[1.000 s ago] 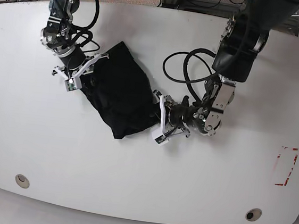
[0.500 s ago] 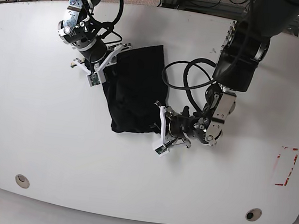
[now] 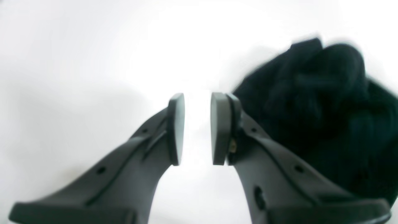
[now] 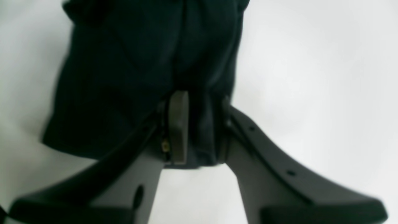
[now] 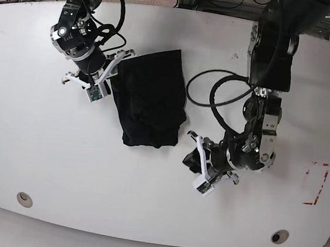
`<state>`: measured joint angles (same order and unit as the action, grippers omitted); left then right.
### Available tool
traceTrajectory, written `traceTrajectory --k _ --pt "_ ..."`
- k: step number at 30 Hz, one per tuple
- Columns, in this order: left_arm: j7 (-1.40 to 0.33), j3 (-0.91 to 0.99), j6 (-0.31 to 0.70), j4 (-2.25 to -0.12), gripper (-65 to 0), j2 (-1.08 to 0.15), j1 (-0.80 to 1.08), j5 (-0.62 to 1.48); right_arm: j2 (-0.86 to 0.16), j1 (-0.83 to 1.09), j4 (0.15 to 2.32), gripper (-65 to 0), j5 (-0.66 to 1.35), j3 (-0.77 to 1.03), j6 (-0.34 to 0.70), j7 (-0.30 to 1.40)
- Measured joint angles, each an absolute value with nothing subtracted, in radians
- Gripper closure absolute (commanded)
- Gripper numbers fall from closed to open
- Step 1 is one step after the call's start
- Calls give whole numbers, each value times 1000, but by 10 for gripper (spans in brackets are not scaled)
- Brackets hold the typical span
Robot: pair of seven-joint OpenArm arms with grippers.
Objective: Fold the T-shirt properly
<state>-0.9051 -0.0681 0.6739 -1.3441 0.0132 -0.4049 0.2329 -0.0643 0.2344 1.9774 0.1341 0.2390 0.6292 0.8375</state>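
Observation:
The black T-shirt [image 5: 153, 96] lies bunched in a rough upright oblong on the white table [image 5: 44, 146]. My right gripper [image 5: 112, 72] is at its left edge. In the right wrist view the gripper [image 4: 202, 99] is slightly open above the T-shirt [image 4: 140, 46], with cloth seen beyond the gap between the pads. My left gripper [image 5: 196, 168] sits apart from the cloth, below and right of its lower right corner. In the left wrist view this gripper [image 3: 196, 99] stands slightly open with only white table between the pads, and the T-shirt [image 3: 311, 102] lies to its right.
A black cable loop [image 5: 215, 93] hangs from the left arm just right of the shirt. A red marked rectangle [image 5: 315, 183] is near the table's right edge. Two round holes [image 5: 24, 199] [image 5: 280, 236] sit near the front edge.
The shirt has swung from a slant to upright and shifted toward the back. My left gripper has drawn away from its lower right corner, toward the front right. The right arm moved slightly right.

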Motion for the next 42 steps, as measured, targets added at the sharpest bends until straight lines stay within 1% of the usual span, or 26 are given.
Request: traceTrajectory --k 4,8,14,17,21,25,29,31,34,35,38,40,42 --pt "-928 -81 680 -1454 -128 12 -284 233 -90 213 1919 -132 126 244 628 838" --pt "-928 -82 686 -1545 -128 3 -175 240 -115 218 1853 -132 131 234 628 775" --pt "-927 -73 678 -1620 -128 -11 -48 228 -113 249 1782 -130 134 234 628 730" --pt "-928 -79 680 -1645 -128 -9 6 228 -81 272 1779 -130 130 234 624 733" --pt "-927 -85 685 -1686 -128 -34 51 244 -35 298 1787 -135 115 194 609 738" --pt "-928 -73 681 -1726 -128 -75 59 232 -27 321 1837 -138 137 139 628 737" --pt "-927 -72 681 -1759 -128 -98 55 230 -30 334 1899 -143 132 146 628 739" --pt "-927 -75 682 -1768 -129 -98 52 232 -38 334 1929 -168 126 151 625 744" --pt "-927 -80 682 -1771 -135 -94 38 232 -54 333 1975 -265 128 151 620 745" --pt "-928 -80 682 -1770 -149 -93 25 231 -61 330 1990 -304 132 151 620 748" --pt "-925 -78 678 -1762 -194 -93 -19 230 -74 305 2007 -379 151 158 632 784" --pt "-916 -72 673 -1757 -217 -93 -37 230 -76 279 2007 -401 167 168 629 800" --pt "-912 -70 671 -1755 -217 -93 -41 229 -81 253 2008 -403 212 175 628 815"
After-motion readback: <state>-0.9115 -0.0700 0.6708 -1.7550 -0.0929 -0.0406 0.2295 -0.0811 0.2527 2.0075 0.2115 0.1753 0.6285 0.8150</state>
